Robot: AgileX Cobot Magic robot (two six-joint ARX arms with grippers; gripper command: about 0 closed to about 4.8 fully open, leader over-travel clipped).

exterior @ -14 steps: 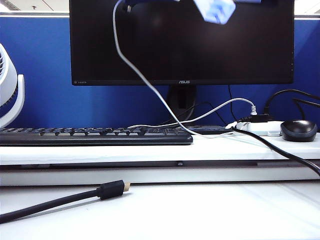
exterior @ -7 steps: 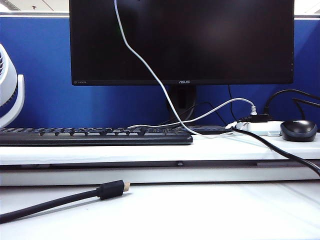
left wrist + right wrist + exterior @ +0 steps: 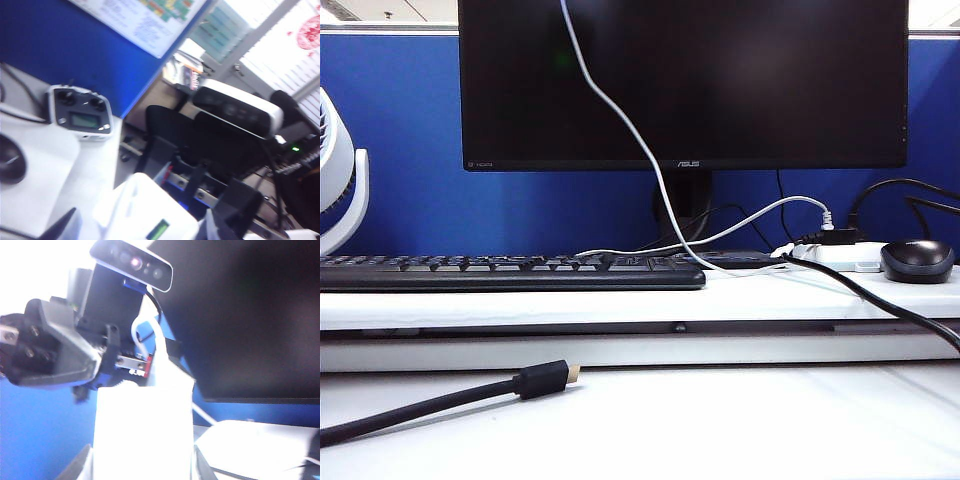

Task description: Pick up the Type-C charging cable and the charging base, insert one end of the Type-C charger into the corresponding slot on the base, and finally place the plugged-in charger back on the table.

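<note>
My right gripper (image 3: 142, 467) is shut on the charging base (image 3: 145, 430), a white block that stands up between its fingers. The thin white Type-C charging cable (image 3: 150, 332) curls into the block's far end. My left gripper (image 3: 150, 215) faces it from the other side, its dark fingers spread wide around the same white block (image 3: 155, 220), with a gap beside it. In the exterior view both grippers are above the frame. Only the cable (image 3: 620, 120) shows there, hanging in front of the monitor down to the ledge of the table (image 3: 720, 420).
On the ledge are a black keyboard (image 3: 510, 272), a black mouse (image 3: 917, 260) and a white power strip (image 3: 840, 255) with black plugs. A black gold-tipped cable (image 3: 545, 379) lies on the lower desk. A white fan (image 3: 340, 180) stands at the left, a monitor (image 3: 720, 80) behind.
A blue and white gripper part at the top edge of the exterior view has risen out of the frame. The hanging cable's upper end has shifted slightly right.
</note>
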